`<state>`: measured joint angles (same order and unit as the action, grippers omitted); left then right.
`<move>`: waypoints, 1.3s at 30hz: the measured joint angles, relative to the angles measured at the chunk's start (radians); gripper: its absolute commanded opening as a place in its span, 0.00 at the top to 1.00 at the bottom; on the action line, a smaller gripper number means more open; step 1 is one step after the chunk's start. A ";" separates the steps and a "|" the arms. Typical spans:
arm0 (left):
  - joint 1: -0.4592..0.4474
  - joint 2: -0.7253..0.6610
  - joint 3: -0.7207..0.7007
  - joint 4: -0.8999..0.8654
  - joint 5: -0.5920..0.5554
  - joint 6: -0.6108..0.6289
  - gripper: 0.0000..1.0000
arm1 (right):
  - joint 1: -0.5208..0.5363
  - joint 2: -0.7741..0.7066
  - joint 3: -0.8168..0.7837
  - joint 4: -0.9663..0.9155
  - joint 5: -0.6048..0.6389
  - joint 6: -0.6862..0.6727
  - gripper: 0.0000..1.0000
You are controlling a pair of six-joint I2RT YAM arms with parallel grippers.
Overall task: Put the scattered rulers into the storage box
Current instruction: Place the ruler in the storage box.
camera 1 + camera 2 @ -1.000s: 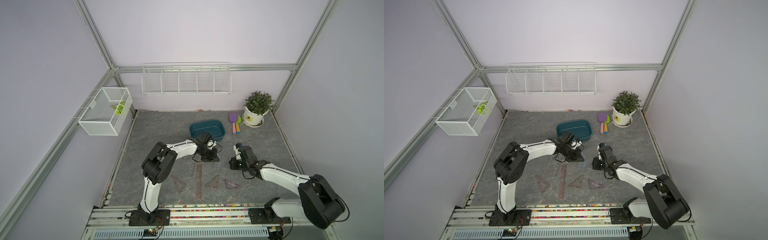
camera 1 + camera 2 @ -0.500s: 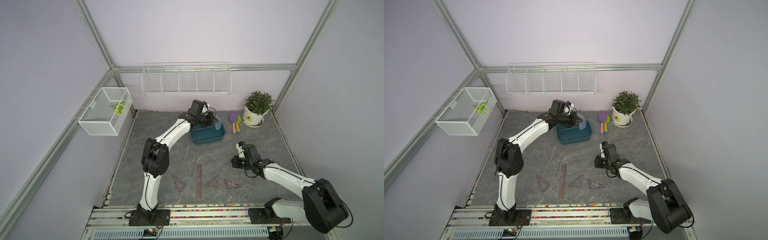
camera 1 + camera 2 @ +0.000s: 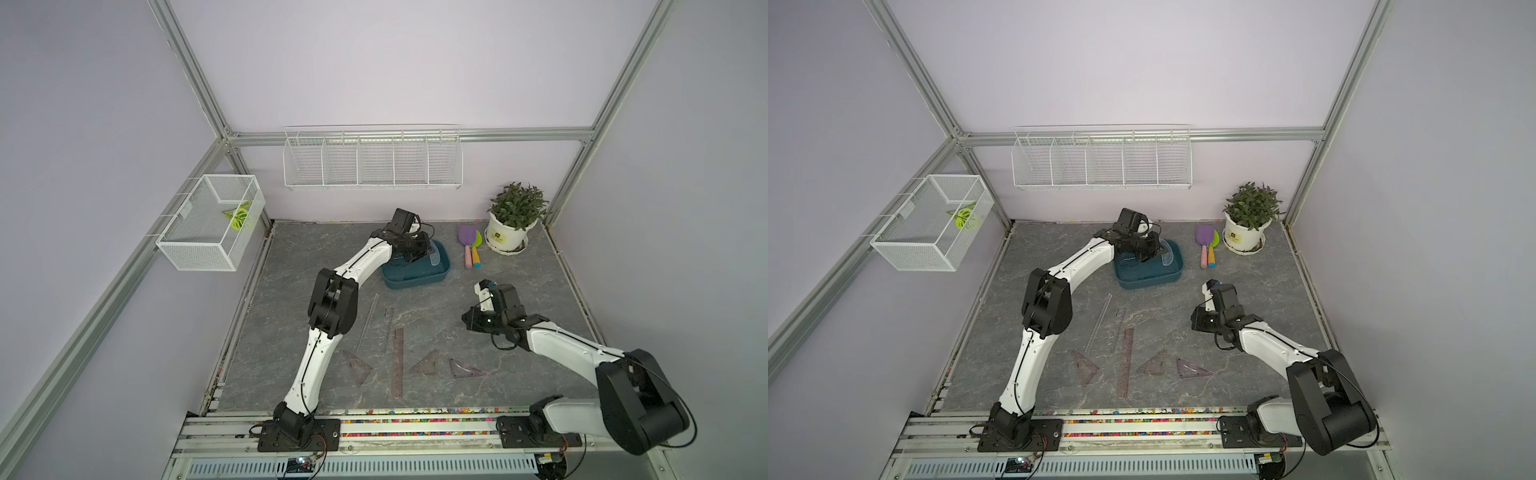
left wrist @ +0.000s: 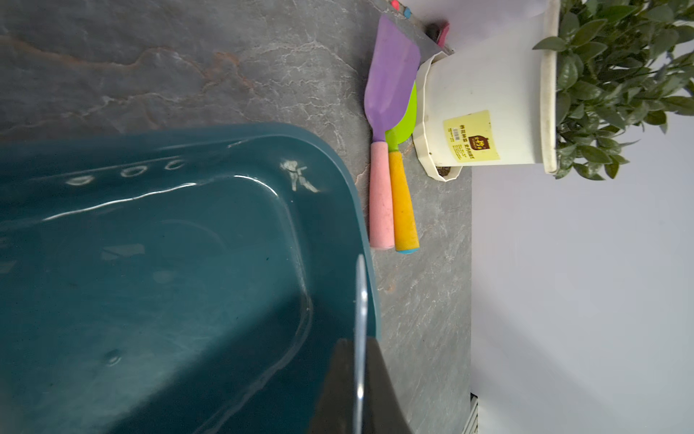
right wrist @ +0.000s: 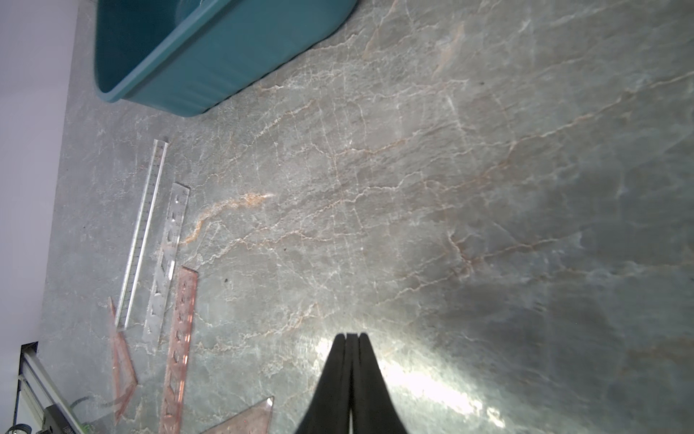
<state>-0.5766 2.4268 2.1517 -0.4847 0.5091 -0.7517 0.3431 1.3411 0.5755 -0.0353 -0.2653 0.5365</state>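
Left fingers (image 4: 338,390), pinching protractor (image 3: 1169,256), swung out over storage box (image 3: 415,280); right fingers (image 5: 334,375) pressed together.

Lilac walls (image 3: 374,62) enclose a grey marbled floor (image 3: 291,257).

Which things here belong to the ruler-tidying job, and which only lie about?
Job: storage box, protractor in left gripper, clear ruler, short clear ruler, brown ruler, two brown triangles, purple triangle.
Lying about: toy shovels, potted plant, wire basket, wire rack.

Purple and green toy shovels (image 3: 468,245) just beside a potted plant (image 3: 508,237); wall-hung wire rack (image 3: 372,160) and mesh basket (image 3: 208,224).
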 measured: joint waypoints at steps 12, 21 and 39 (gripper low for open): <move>0.001 0.034 -0.001 0.016 -0.005 -0.003 0.96 | -0.010 0.025 -0.002 0.026 -0.021 0.000 0.91; 0.001 0.083 -0.001 0.015 -0.005 -0.003 0.91 | -0.012 0.029 -0.008 0.040 -0.025 0.001 0.91; -0.011 0.087 -0.006 -0.017 -0.038 0.020 0.48 | -0.013 0.029 -0.009 0.047 -0.042 0.001 0.91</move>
<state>-0.5873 2.5141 2.1452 -0.5018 0.4709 -0.7319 0.3302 1.3705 0.5663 0.0120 -0.3077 0.5373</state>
